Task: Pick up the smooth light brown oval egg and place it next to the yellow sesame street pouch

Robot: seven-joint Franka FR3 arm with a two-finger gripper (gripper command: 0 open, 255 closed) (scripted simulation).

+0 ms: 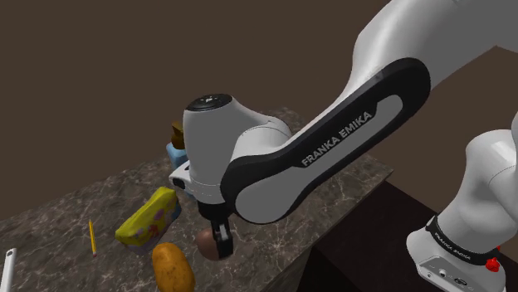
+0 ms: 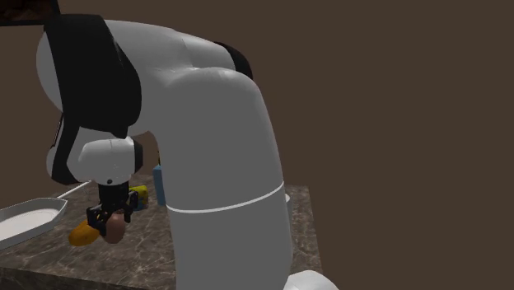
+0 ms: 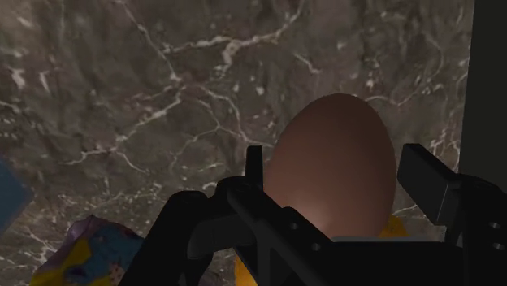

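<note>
Grasps a smooth brown egg point(image 3: 329, 162) in the black end effector point(image 3: 337, 175), with one finger point(image 3: 253, 171) pressed to each side of the shell. Points down at a grey, white-veined marbled tabletop point(image 3: 122, 81).

In the shoulder view, holds the egg point(image 1: 205, 245) low in the end effector point(image 1: 220, 238), over the near part of the tabletop point(image 1: 100, 195), close to its front edge. Cannot tell whether clear of the surface or touching it. Hangs there just to the shoulder view's right of a yellow printed pouch point(image 1: 149, 217) lying flat, near but apart from it. Hangs also just beside an orange-brown potato point(image 1: 173, 267), nearer the camera and slightly left. Farther to that view's left, a thin yellow pencil point(image 1: 92, 236) on the marble. At the far side, behind the white arm point(image 1: 332, 141), a blue box point(image 1: 175, 153) with something brown on top. At the lower right, the dark stand point(image 1: 373, 240).

In the second exterior view, carries the egg point(image 2: 116, 231) beneath the end effector point(image 2: 109, 219), right beside the potato point(image 2: 82, 236). To that view's left, a white tray point(image 2: 33, 216) on the tabletop point(image 2: 231, 239); farther back, the blue box point(image 2: 158, 185).
</note>
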